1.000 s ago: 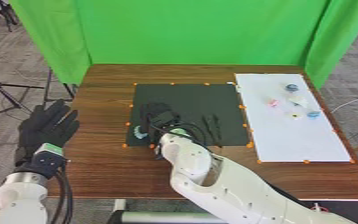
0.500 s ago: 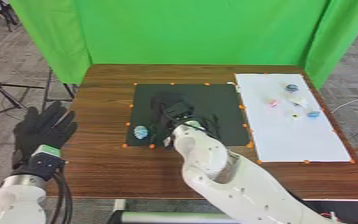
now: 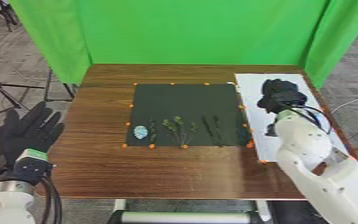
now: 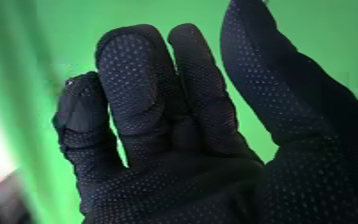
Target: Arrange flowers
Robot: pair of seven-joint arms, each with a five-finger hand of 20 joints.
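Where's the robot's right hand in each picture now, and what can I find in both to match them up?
Head view: the right hand is on the right side, over the far half of the white paper.
Right wrist view: the same hand is big and very close, with its palm in front of the camera.
In both: the green curtain, past the table in one and behind the fingers in the other.

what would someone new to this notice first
Most likely the bright green curtain, which fills the background behind the brown table. Next, the robot's black-gloved right hand over the white sheet on the table's right side. Then the black mat mid-table, with a pale blue flower head near its lower left corner and leafy green sprigs beside it.
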